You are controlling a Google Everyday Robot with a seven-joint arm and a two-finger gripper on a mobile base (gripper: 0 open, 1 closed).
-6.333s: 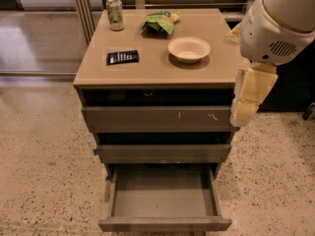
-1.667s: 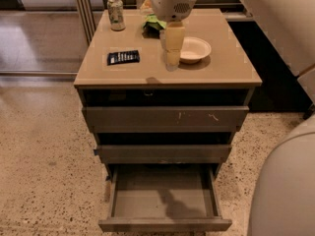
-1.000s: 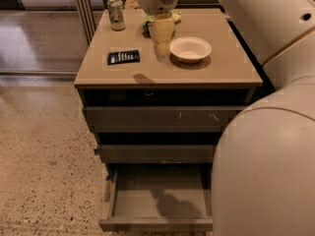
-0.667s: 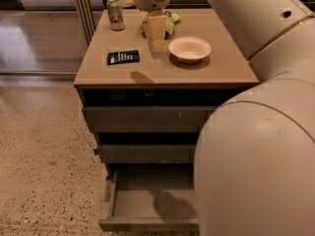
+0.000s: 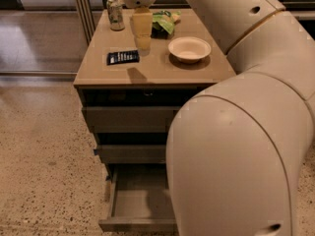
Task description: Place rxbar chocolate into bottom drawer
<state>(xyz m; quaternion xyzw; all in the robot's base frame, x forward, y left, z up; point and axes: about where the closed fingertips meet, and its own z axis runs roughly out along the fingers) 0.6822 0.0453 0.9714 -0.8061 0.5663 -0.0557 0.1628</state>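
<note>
**Gripper above the surface, bar not yet taken**

At the far left of the surface a can stands upright near the back edge. In front of it and slightly right, the bar lies flat, lettering up, apart from everything else. Nothing crowds it, which should suit a pick from above.

Just right of the bar hangs the gripper, pointing straight down and clear of the surface, as its shadow near the front edge suggests. It is beside the bar and not over it, so I judge it to be lining up for the grasp. The jaws are released; they hold nothing.

Behind the gripper sits a green bag, and further right a bowl, empty and upright. Both are away from the bar.

Below, the bottom drawer is pulled out and looks bare, ready to receive the bar; the two drawers above are shut. The arm fills the right side and hides the drawer's right part.
</note>
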